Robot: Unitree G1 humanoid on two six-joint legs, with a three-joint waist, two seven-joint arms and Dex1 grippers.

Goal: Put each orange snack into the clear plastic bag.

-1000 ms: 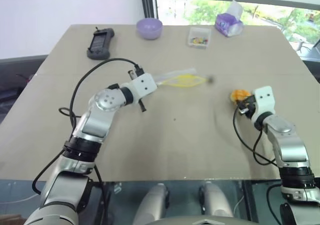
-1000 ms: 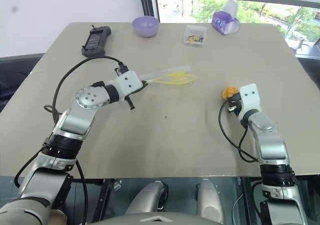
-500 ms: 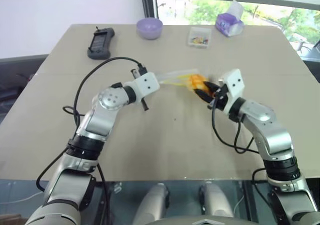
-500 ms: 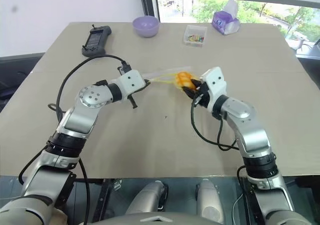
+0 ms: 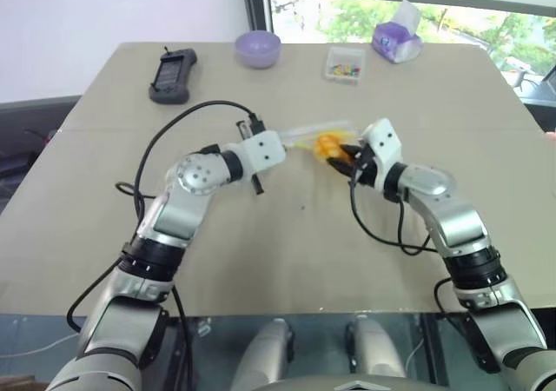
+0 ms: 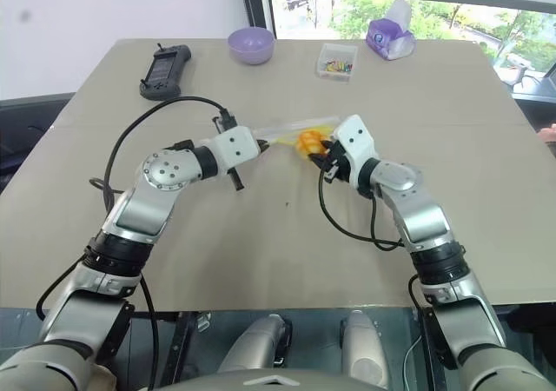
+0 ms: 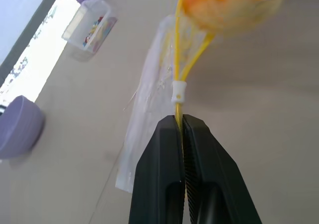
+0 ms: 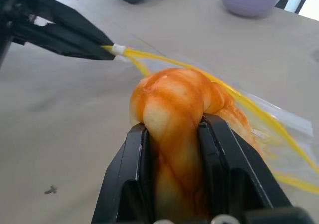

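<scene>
Midway over the table (image 5: 104, 235), your right gripper (image 8: 174, 129) squeezed the orange snack (image 8: 172, 109) between its two fingers, the soft bun bulging past them at the mouth of the clear plastic bag (image 7: 149, 114). Your left gripper (image 7: 180, 122) was pinched tight on the bag's yellow drawstring (image 7: 175, 59), lifting one lip. The snack looked light and easily crushed, so a gentle hold across its middle suited it; the bag looked thin, limp and slippery, best held by its stiffer drawstring.
</scene>
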